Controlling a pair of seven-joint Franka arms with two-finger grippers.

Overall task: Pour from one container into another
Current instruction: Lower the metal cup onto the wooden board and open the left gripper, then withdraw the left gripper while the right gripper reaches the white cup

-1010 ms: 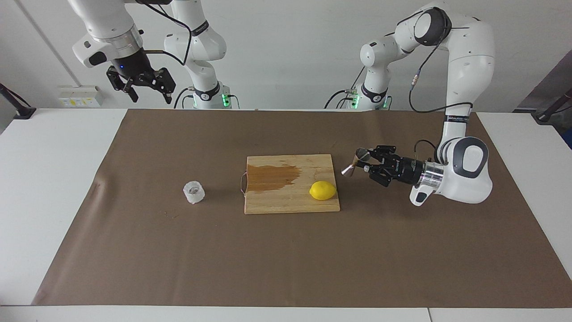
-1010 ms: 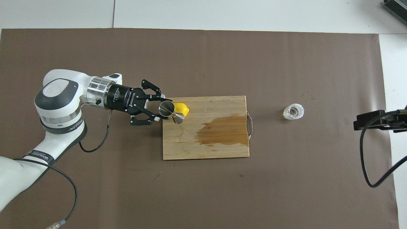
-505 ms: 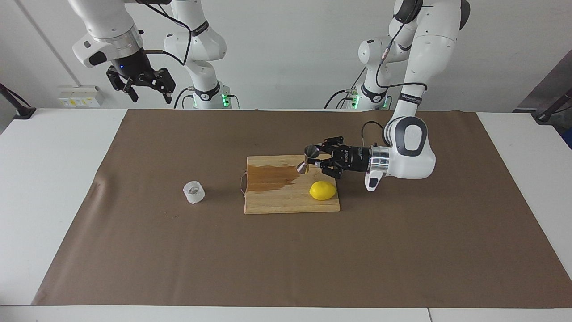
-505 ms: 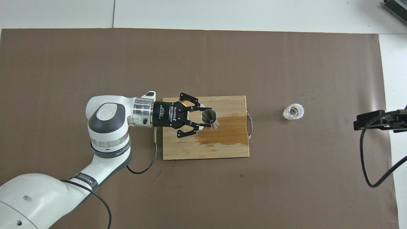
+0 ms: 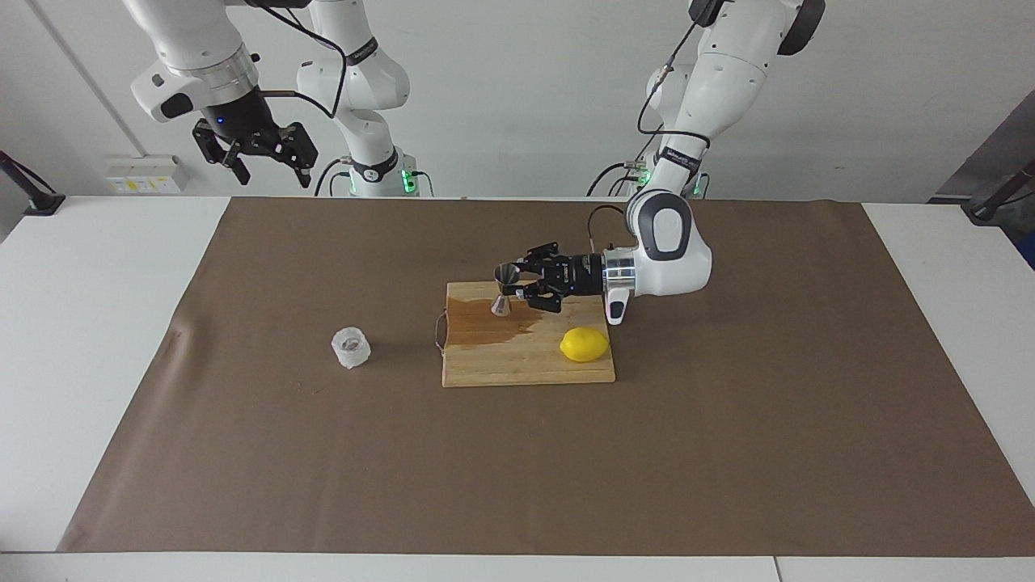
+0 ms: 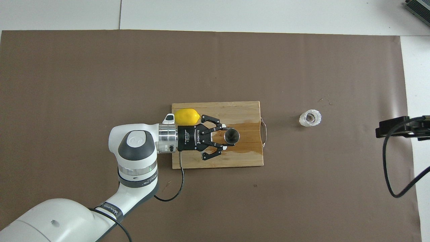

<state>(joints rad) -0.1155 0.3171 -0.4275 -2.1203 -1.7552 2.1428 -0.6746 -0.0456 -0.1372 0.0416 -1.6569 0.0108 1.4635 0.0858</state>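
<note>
Clamped on the jigger (image 5: 503,289), the left claw (image 5: 517,288) has swung it in over the cutting board (image 5: 525,360), upright now, toward the glass cup (image 5: 350,347) ahead; the right claw (image 5: 267,158) waits, spread apart.

Glossy white rounded arm shells with dark grey joint caps, silver wrist rings, black linkage grippers and looping black cables.

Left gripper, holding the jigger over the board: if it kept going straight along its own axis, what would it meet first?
Probably nothing soon. The left gripper points level toward the right arm's end, carrying the jigger above the cutting board. The glass cup lies roughly that way but stands lower, so it would likely pass over it; depth is uncertain.
</note>
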